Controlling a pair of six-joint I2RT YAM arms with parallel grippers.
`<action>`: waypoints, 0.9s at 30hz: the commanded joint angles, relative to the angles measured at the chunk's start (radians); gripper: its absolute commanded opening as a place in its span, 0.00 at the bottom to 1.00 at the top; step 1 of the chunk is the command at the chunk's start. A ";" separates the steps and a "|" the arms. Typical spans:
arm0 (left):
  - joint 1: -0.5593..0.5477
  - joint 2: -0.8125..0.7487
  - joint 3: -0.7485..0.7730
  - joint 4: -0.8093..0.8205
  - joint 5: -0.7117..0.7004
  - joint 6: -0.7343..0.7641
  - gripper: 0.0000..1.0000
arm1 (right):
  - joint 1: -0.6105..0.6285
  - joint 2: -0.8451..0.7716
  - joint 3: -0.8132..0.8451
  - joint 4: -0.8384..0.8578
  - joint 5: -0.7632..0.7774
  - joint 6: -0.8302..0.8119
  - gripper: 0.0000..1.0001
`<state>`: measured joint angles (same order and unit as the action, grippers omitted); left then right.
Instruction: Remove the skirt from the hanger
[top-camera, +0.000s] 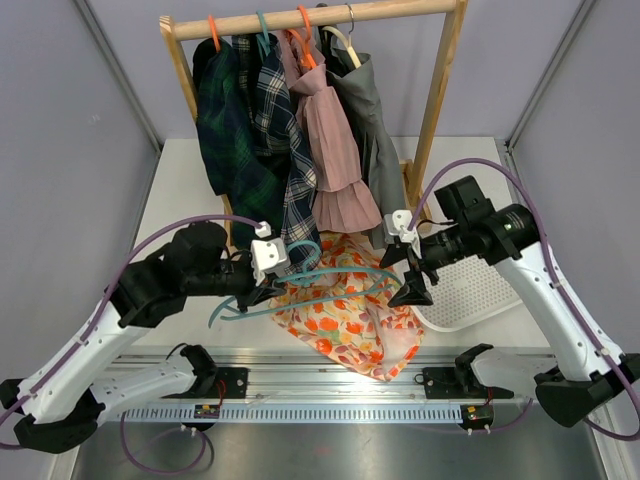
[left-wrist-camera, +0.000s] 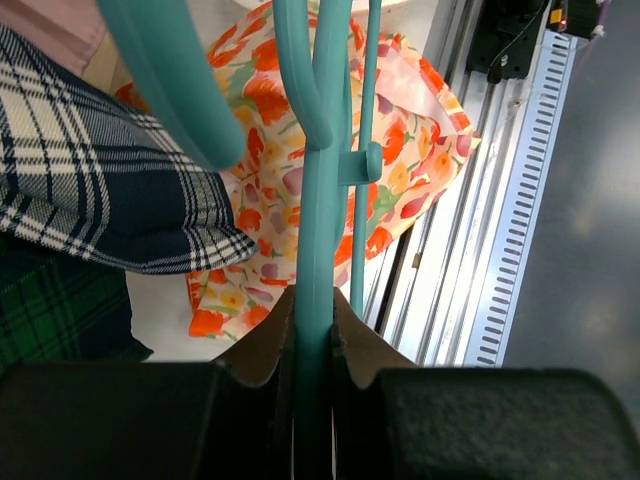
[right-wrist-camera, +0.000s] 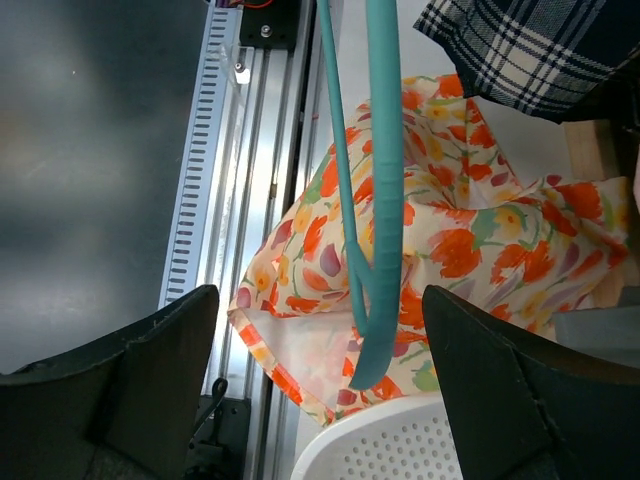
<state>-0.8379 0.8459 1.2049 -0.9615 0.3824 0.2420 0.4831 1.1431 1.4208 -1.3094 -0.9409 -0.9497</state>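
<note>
Two arms, two grippers. Left gripper (top-camera: 265, 294) is clamped on a shoulder bar of one teal plastic hanger (left-wrist-camera: 315, 220), jaws pinched tight on both sides of it in the left wrist view. Right gripper (top-camera: 403, 272) is spread wide with nothing between the fingers; the right wrist view shows the hanger's far end hanging in the gap, apart from both fingers.

One floral skirt (top-camera: 350, 320), cream cloth with orange and red flowers, lies crumpled on the white tabletop (top-camera: 180, 190) just in front of the wooden clothes rack (top-camera: 300, 20), toward its right post. The held hanger runs level in front of the rack and passes over the skirt; cannot tell whether the two touch. No cloth is draped over the hanger's bars.

Four garments hang on the rack, left to right:
- one dark green plaid shirt (top-camera: 225, 140)
- one navy and white plaid shirt (top-camera: 272, 100)
- one pink pleated dress (top-camera: 335, 150)
- one grey garment (top-camera: 372, 110)

Four hanger hooks sit on the rack's rail: two orange, one teal, one metal.

One white perforated plastic basket (top-camera: 470, 290) sits on the tabletop in front of the rack's right post, just beside the skirt and partly under the right gripper.
</note>
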 joint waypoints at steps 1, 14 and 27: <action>0.000 0.001 0.038 0.110 0.091 0.028 0.00 | -0.003 0.032 -0.016 0.022 -0.079 -0.032 0.89; -0.007 0.012 0.009 0.185 0.084 0.052 0.00 | 0.012 0.058 -0.056 -0.062 -0.223 -0.142 0.05; -0.004 -0.103 0.315 0.228 -0.376 -0.233 0.99 | -0.031 -0.229 0.006 0.280 0.126 0.370 0.00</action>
<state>-0.8452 0.7952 1.3823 -0.8078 0.2127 0.1135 0.4709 0.9691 1.3720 -1.1831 -0.9169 -0.7837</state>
